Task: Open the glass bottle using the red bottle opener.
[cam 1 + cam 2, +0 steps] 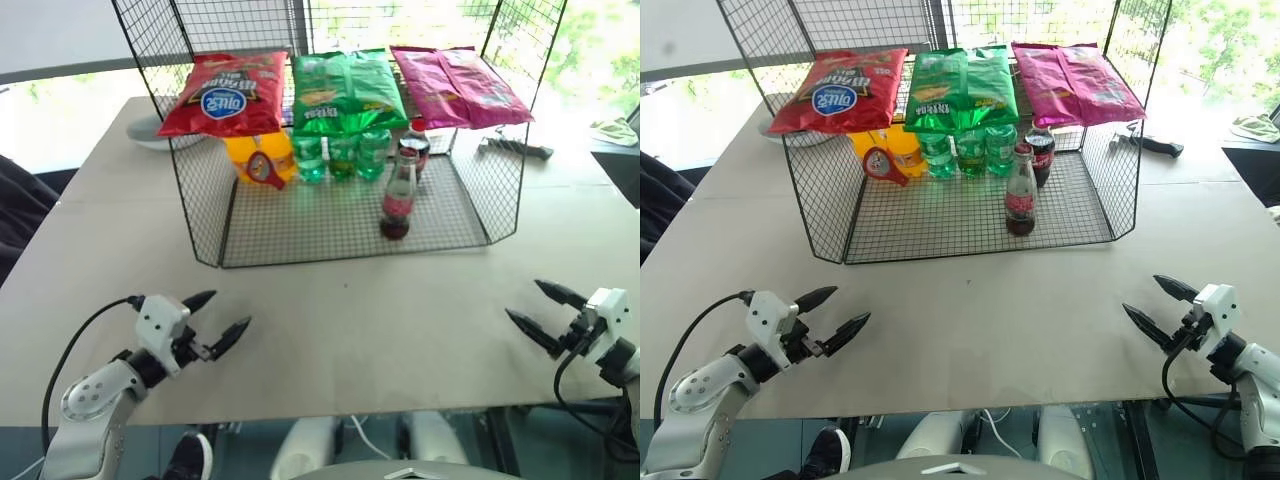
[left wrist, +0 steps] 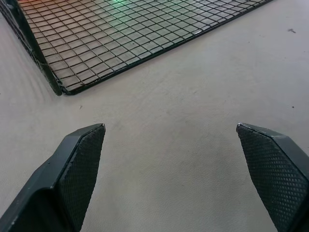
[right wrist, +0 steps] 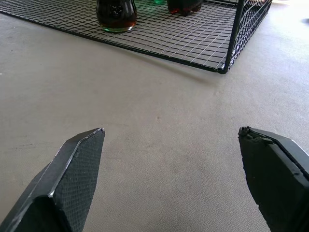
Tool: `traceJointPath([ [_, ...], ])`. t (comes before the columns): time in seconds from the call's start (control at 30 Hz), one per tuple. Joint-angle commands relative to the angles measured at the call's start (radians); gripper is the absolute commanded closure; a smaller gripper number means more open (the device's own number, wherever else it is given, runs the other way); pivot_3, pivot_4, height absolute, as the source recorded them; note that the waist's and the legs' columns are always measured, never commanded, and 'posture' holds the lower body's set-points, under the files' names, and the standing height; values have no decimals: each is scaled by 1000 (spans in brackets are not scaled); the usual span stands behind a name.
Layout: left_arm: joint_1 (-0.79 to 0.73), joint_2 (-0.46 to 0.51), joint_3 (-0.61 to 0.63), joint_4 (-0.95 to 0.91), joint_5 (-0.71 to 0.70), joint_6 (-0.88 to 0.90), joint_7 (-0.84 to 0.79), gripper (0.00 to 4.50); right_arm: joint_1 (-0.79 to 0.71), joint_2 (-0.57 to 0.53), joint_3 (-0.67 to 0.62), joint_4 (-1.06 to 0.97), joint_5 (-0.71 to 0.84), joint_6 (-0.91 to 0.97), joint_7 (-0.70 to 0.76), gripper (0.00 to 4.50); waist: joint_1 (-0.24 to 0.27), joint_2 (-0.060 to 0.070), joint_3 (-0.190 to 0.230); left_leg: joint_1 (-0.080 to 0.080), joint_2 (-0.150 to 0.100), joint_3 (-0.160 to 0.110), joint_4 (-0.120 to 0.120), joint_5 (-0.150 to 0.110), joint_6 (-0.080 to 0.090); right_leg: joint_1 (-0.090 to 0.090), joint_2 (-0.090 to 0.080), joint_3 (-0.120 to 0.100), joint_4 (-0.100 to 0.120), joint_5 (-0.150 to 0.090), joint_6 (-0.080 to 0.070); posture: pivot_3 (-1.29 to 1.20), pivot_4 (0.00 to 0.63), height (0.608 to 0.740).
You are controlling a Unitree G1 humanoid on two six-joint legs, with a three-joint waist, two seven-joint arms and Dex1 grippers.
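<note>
Near the front edge of the wire rack (image 1: pixel 940 225), the glass bottle (image 1: pixel 1020 192) is standing upright, cap up, with green bottles (image 1: pixel 968 150) and a dark cola bottle (image 1: pixel 1040 152) behind it. Leaning beside the yellow item (image 1: pixel 902 145) is the red bottle opener (image 1: pixel 883 165); chip bags (image 1: pixel 960 88) are lying overhead. Both the left gripper (image 1: pixel 830 312) and right gripper (image 1: pixel 1160 307) are hovering spread wide and empty over the table (image 1: pixel 980 320), the right wrist view catching the bottle's base.

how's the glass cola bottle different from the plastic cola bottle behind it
The glass bottle is slim and contoured with a small crown cap; the plastic cola bottle is wider with a red screw cap. The glass bottle stands nearer the wire rack's open front, the plastic one further back. Both stand upright, holding dark cola.
</note>
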Motion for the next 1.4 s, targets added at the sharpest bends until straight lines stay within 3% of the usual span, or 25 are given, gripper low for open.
traceJointPath([
  [0.03, -10, 0, 4, 2, -4, -17, -11, 0, -1, 1, -17, -34, 2, -22, -3, 53, 0, 0, 0, 0, 0, 0, 0, 0, 0, 0, 0, 0, 0, 0, 0, 0, 150, 740],
  [0.77, -59, -23, -18, 41, 7, -39, -31, 0, 9, 41, -4, -78, -14, -33, -32, 53, 0, 0, 0, 0, 0, 0, 0, 0, 0, 0, 0, 0, 0, 0, 0, 0, 150, 740],
  [1.1, -215, -178, -74, -72, -24, 51, 142, 0, 17, 154, 131, -427, 41, 135, -149, 53, 0, 0, 0, 0, -1, -1, 1, 0, 0, 0, 0, 0, 1, 0, 0, 0, 150, 740],
  [1.4, -495, -322, -74, -50, 57, 33, 421, 0, -141, 243, 291, -737, 112, 340, -321, 53, 1, -3, -1, -1, -1, -2, 2, 3, -6, -2, 1, -4, 2, 0, 1, 0, 150, 740],
])
